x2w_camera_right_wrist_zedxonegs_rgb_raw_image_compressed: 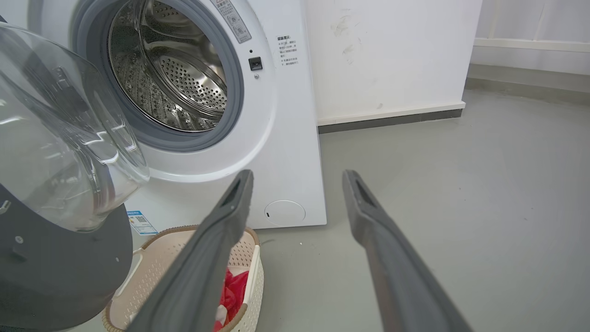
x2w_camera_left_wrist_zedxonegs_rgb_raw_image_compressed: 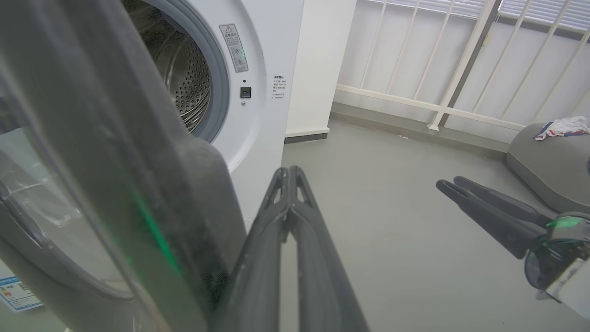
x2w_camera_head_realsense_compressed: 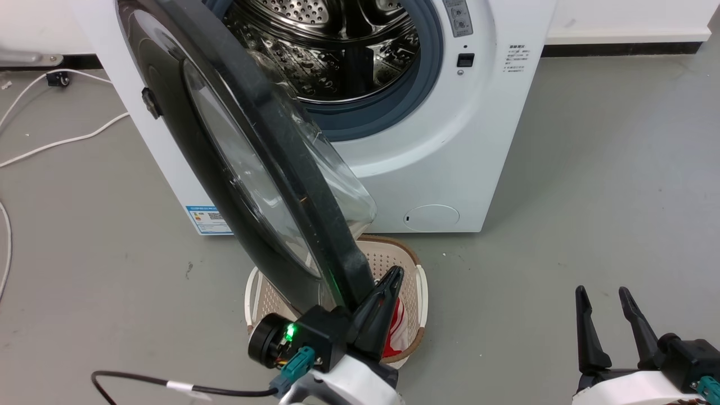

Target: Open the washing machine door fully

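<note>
Black and glossy, the washing machine door [x2w_camera_head_realsense_compressed: 169, 129] stands about halfway out from the washing machine [x2w_camera_head_realsense_compressed: 450, 157]. Our left gripper [x2w_camera_head_realsense_compressed: 388, 292], closed on nothing, sits at its rim; our right gripper [x2w_camera_head_realsense_compressed: 602, 293] hangs spread, empty. We judge more swing is needed.

1. Basket [x2w_camera_head_realsense_compressed: 421, 298]: pale perforated plastic with a brown woven rim, standing on the floor [x2w_camera_head_realsense_compressed: 590, 185].
2. Cloth [x2w_camera_head_realsense_compressed: 396, 332]: red and white, lying inside the basket towards its right side.
3. Floor: smooth grey, with a few small scuffs.
4. Cables [x2w_camera_head_realsense_compressed: 62, 140]: white, trailing in loose curves over the floor at far left; one runs to a small black block [x2w_camera_head_realsense_compressed: 58, 79].
5. Wall [x2w_camera_right_wrist_zedxonegs_rgb_raw_image_compressed: 392, 55]: white, faintly marked, with a dark baseboard [x2w_camera_right_wrist_zedxonegs_rgb_raw_image_compressed: 392, 121] at its foot.
6. Railing [x2w_camera_left_wrist_zedxonegs_rgb_raw_image_compressed: 461, 60]: white bars, some upright and some slanted.
7. Cushion [x2w_camera_left_wrist_zedxonegs_rgb_raw_image_compressed: 539, 166]: grey and rounded, on the floor near the railing; a crumpled white, red and blue rag [x2w_camera_left_wrist_zedxonegs_rgb_raw_image_compressed: 562, 127] lies on top.
</note>
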Robot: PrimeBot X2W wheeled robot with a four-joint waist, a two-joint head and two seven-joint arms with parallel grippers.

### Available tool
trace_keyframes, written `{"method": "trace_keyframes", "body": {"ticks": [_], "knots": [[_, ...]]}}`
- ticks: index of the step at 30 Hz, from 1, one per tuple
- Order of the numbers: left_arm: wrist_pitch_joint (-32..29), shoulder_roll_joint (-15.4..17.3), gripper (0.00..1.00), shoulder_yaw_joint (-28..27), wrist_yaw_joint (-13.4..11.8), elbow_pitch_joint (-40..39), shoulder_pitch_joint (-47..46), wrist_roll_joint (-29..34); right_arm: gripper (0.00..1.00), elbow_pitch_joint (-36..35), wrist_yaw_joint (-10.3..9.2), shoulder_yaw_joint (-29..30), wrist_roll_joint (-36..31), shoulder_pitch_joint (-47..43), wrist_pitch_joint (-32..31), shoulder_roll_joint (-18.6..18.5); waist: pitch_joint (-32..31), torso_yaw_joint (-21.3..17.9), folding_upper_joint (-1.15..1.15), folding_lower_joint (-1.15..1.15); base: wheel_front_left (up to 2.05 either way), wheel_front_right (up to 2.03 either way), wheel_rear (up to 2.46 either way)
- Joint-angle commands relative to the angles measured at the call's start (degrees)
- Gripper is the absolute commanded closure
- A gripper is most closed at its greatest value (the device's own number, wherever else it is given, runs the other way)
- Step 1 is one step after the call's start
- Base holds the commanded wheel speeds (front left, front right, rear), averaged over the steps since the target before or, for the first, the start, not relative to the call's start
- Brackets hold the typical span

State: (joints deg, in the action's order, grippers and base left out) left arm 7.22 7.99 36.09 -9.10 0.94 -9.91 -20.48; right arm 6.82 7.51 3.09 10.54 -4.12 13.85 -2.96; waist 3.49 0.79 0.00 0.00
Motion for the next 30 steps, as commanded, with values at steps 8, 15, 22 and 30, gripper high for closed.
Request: {"method": "trace_keyframes", "body": {"ticks": [8, 15, 22, 30], "knots": [[-1.46, 4.72, 1.00, -2.93, -4.43, -6.35, 5.00, 0.83, 0.00, -0.50, -0.04, 0.59, -0.46, -0.67, -0.14, 0.16, -0.43, 1.71, 0.00, 0.00, 0.00, 0.00, 0.00], [-3.04, 6.39, 1.00, -2.92, -6.40, -10.65, 9.02, 0.82, 0.00, -0.84, -0.03, 0.71, -0.47, -1.39, -0.67, 0.15, -0.84, 4.11, 0.00, 0.00, 0.00, 0.00, 0.00], [-3.96, 7.62, 1.00, -3.19, -8.17, -13.78, 11.79, 1.11, 0.00, -1.64, -0.03, 0.95, -0.74, -1.76, -1.10, 0.15, -0.91, 7.90, 0.00, 0.00, 0.00, 0.00, 0.00], [-2.85, 8.14, 1.00, -5.95, -10.32, -15.05, 12.96, 0.20, 0.00, -2.69, -0.03, 1.08, -1.26, -1.14, -1.70, 0.15, -0.09, 13.74, 0.00, 0.00, 0.00, 0.00, 0.00]]}}
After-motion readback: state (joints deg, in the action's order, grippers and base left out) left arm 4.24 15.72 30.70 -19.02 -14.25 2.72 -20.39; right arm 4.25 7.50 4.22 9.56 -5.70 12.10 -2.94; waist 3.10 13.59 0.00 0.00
